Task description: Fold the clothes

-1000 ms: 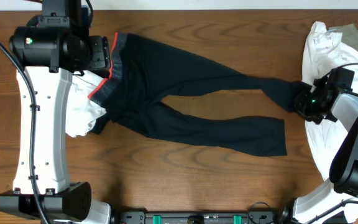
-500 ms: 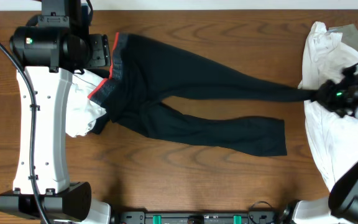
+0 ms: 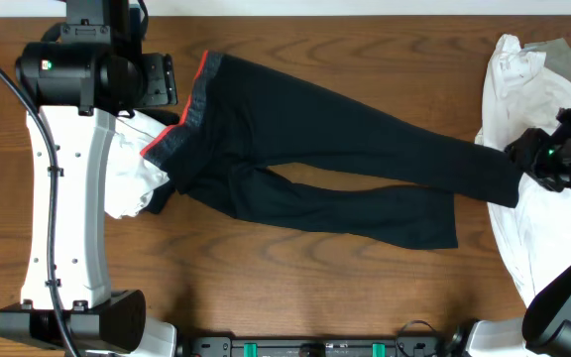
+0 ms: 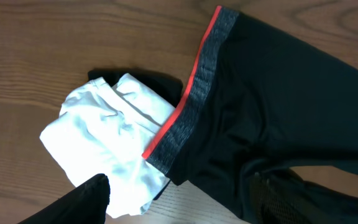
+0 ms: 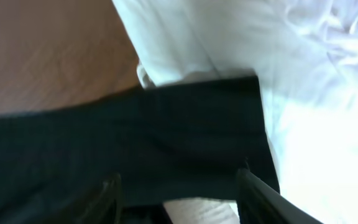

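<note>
Right claw [image 5: 179,182], jaws apart, is being held astride the cuff [image 5: 216,124] of black leggings [image 3: 315,139] being laid out flat across the table [image 3: 315,297]; left claw [image 4: 180,186], likewise apart, is being hovered above the waistband [image 4: 194,99]. A lengthwise fold is seemingly being called for next.

Black pants [image 3: 315,139] are laid flat, with the grey, red-edged waistband [image 3: 181,119] at the left and both legs stretched rightward. The waistband is lapped over a crumpled white garment [image 3: 132,174]. The upper leg's cuff [image 5: 216,124] is rested on a white cloth [image 3: 533,238] at the right.
</note>
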`<state>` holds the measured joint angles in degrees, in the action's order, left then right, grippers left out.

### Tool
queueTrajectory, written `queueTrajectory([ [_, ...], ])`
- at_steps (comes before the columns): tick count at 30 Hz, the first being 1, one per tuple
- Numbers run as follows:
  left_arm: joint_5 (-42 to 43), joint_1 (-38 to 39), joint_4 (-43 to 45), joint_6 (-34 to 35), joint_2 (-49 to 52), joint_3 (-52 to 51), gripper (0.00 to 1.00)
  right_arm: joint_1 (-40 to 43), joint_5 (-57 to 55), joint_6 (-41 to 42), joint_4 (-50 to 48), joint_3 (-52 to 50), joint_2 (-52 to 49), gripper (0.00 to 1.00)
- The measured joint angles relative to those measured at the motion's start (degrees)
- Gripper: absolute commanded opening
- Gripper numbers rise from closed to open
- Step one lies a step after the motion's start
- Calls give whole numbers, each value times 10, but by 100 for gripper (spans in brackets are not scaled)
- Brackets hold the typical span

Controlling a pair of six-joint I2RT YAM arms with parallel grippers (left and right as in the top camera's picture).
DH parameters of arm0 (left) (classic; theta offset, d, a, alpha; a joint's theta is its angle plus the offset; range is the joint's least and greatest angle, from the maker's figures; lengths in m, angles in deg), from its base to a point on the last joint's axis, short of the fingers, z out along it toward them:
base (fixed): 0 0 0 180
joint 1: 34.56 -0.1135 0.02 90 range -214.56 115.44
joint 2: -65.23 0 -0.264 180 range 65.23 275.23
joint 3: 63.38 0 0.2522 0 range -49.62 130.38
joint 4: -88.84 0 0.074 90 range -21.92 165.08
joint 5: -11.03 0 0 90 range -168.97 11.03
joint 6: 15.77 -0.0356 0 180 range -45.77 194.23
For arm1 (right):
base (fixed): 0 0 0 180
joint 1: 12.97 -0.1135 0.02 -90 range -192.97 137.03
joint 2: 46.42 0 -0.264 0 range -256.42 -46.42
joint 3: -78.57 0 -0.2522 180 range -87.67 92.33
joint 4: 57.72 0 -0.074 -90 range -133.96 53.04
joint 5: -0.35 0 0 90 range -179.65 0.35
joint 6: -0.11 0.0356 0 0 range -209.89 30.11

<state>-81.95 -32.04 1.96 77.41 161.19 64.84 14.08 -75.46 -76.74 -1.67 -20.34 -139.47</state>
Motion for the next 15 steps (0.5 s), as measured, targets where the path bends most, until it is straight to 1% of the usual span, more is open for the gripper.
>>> queueTrajectory([
  [6,0,0,-21,0,-1,0,74,-10,68,-40,67,0,0,60],
  [9,0,0,-39,0,-9,0,75,-42,81,-65,106,0,0,63],
  [10,0,0,-47,0,-16,0,84,-56,81,-71,117,0,0,63],
  [11,0,0,-54,-2,-24,0,89,-73,80,-77,130,0,0,63],
  [12,0,0,-61,-2,-33,0,93,-92,74,-83,140,0,0,64],
  [15,0,0,-79,0,-68,0,97,-141,48,-91,151,0,0,64],
])
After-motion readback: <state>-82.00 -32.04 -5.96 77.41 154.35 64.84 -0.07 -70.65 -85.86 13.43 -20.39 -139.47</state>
